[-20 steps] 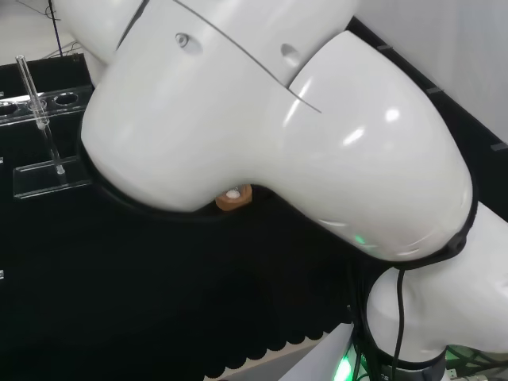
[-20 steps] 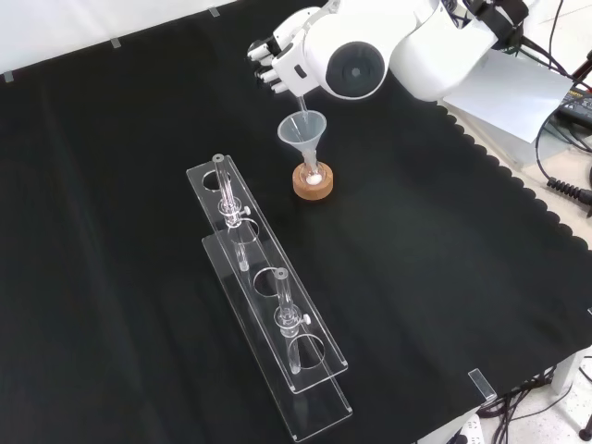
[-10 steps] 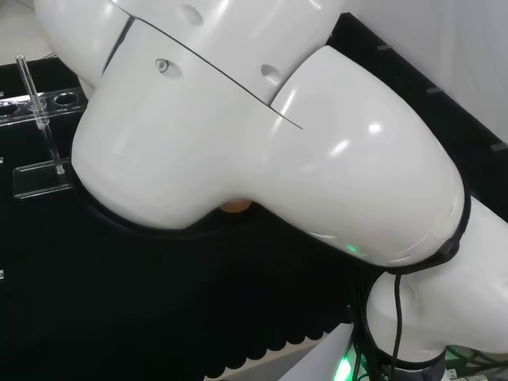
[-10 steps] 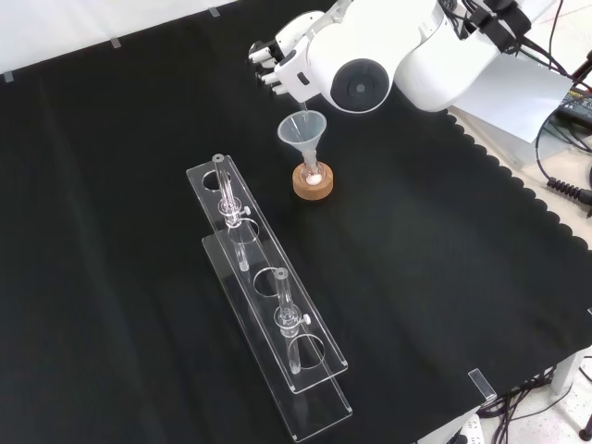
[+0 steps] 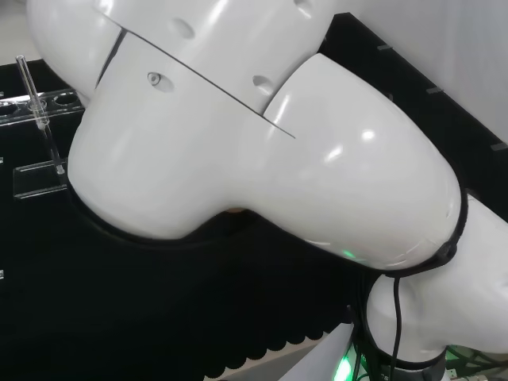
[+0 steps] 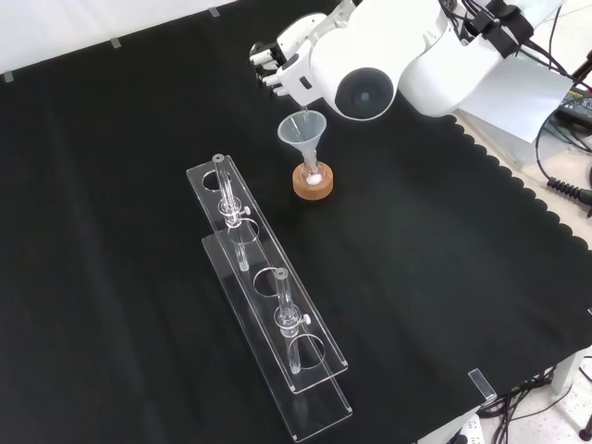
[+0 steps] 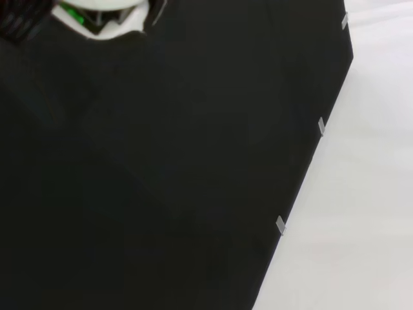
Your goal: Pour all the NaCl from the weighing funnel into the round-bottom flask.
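Observation:
In the front view the hand (image 6: 275, 63) hangs at the top of the cloth, its fingers curled, partly behind the arm's white link (image 6: 365, 88). A thin clear piece, the weighing funnel's stem (image 6: 298, 104), runs faintly from under the hand down towards a clear plastic funnel (image 6: 303, 128). That funnel sits in the neck of the round-bottom flask (image 6: 313, 169), which rests on a cork ring (image 6: 313, 186). White powder lies in the flask's bottom. How much powder the weighing funnel holds I cannot tell.
One long clear rack (image 6: 268, 305) with glass tubes lies in front of the flask in the front view. The head view has a rack with an upright tube (image 5: 30, 83) at the left behind the arm's links (image 5: 262, 143). The wrist view looks over the cloth's edge (image 7: 303, 174).
The arm's link has swung right in the front view and dropped in the head view, where it now hides the cork ring. The hand has stayed above the funnel.

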### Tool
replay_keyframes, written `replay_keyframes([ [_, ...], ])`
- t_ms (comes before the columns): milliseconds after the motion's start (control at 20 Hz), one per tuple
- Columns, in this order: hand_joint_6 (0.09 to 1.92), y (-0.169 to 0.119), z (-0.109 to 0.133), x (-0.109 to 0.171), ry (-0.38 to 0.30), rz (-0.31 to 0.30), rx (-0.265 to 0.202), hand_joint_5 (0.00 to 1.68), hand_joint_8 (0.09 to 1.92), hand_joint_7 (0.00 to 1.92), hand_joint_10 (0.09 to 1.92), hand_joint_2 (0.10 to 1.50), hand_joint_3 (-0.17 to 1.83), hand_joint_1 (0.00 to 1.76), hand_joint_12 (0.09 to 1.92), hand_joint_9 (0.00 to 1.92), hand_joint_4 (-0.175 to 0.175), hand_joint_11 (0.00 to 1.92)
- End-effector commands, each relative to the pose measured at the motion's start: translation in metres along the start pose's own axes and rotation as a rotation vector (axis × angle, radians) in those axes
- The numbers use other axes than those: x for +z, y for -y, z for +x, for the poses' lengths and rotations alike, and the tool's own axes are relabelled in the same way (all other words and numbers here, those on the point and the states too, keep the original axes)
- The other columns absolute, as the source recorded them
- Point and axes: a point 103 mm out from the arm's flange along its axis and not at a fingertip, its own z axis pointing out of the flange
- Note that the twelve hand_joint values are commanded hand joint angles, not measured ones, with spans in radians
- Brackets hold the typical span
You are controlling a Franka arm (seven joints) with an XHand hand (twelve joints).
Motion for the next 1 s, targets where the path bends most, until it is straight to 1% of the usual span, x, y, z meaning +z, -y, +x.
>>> replay_keyframes([
  [50, 0.96, -0.0012, 0.0043, -0.0055, 0.02, 0.004, -0.003, 1.14, 0.67, 0.72, 0.37, 0.66, 0.77, 1.09, 1.09, 1.02, 0.175, 0.75],
  [600, 0.95, -0.0007, 0.002, -0.0107, 0.036, 0.023, 0.007, 1.14, 0.67, 0.72, 0.37, 0.66, 0.77, 1.09, 1.09, 1.02, 0.175, 0.73],
  [850, 0.95, -0.0007, 0.0015, -0.0099, 0.031, 0.029, 0.008, 1.14, 0.67, 0.72, 0.37, 0.66, 0.77, 1.09, 1.09, 1.02, 0.175, 0.73],
  [1000, 0.95, -0.001, 0.0008, -0.0083, 0.013, 0.03, 0.013, 1.14, 0.67, 0.72, 0.37, 0.66, 0.77, 1.09, 1.09, 1.02, 0.175, 0.72],
])
